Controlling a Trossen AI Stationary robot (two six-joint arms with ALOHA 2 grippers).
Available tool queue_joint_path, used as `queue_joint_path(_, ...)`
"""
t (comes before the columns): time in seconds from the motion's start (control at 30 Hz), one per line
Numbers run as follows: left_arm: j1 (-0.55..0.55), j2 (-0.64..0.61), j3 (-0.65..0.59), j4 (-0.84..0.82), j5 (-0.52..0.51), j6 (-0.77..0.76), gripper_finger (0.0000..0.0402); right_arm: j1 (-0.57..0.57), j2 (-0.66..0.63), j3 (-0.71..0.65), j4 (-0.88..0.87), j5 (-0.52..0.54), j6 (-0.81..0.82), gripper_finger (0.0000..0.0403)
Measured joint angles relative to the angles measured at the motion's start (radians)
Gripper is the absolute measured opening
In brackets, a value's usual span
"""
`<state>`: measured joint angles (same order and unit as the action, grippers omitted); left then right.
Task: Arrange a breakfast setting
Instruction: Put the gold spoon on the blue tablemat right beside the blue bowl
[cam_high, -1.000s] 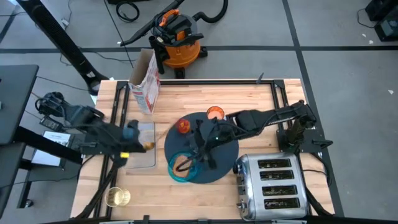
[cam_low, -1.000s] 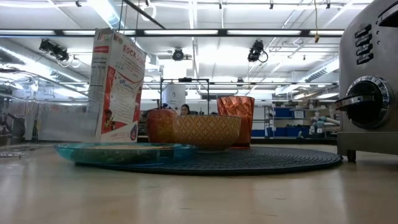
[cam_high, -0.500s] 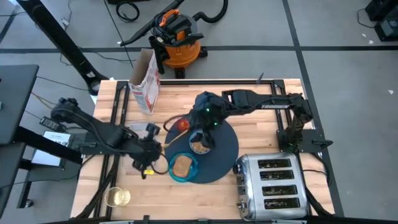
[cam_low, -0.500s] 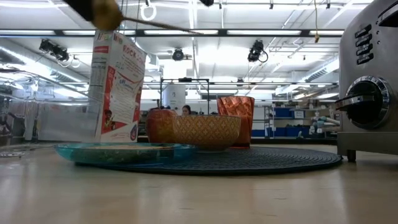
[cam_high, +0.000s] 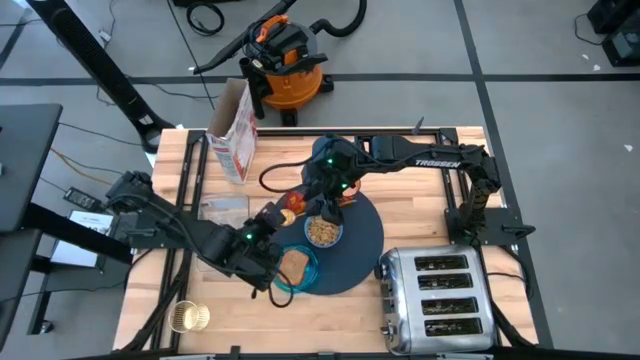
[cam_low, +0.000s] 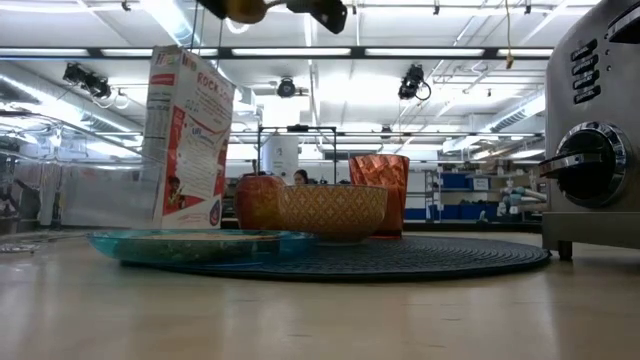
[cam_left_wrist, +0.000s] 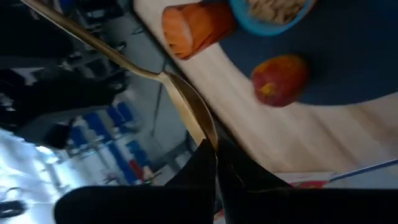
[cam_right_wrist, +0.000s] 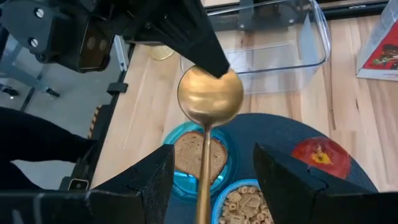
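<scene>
Seen from above, the left gripper (cam_high: 268, 222) is raised over the table's near-left part, clamped shut on the bowl end of the gold spoon (cam_high: 290, 201), whose handle reaches toward the right gripper (cam_high: 326, 208). The dark round mat (cam_high: 362, 240) carries the small blue bowl (cam_high: 322, 232) of cereal and the red apple (cam_high: 292, 203) at its edge; the teal dish (cam_high: 296, 268) with toast overlaps the mat's rim.

At table height, the dish (cam_low: 190, 243), apple (cam_low: 258, 202), bowl (cam_low: 332, 212) and copper cup (cam_low: 379, 192) are lined up on the mat (cam_low: 420, 257), with the spoon's bowl (cam_low: 245, 9) held high above.

From the left wrist, closed fingers (cam_left_wrist: 211, 180) are seen pinching the spoon (cam_left_wrist: 186, 107).

From the right wrist, parted fingers (cam_right_wrist: 149, 180) are shown flanking the spoon's handle (cam_right_wrist: 205, 180) without visibly touching it.
</scene>
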<state>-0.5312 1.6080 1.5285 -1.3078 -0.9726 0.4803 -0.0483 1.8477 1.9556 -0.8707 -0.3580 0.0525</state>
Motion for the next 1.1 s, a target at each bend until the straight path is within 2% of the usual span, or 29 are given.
queue_joint_path(0.3, 0.0, 0.009, 0.018, 0.005, -0.124, 0.148, 0.0006, 0.022, 0.0, -0.001, -0.024, 0.028, 0.026, 0.0199)
queue_joint_path(0.43, -0.006, 0.009, 0.018, 0.004, -0.127, 0.168, 0.0006, 0.032, 0.0, -0.001, -0.022, 0.102, 0.026, 0.0178)
queue_joint_path(0.73, -0.006, 0.009, 0.018, 0.004, -0.127, 0.13, 0.0006, 0.053, -0.001, -0.001, -0.027, 0.15, 0.01, 0.0108)
queue_joint_path(1.1, -0.006, 0.009, 0.018, 0.005, -0.126, 0.123, 0.0007, 0.053, -0.001, -0.001, -0.027, 0.133, 0.043, 0.0024)
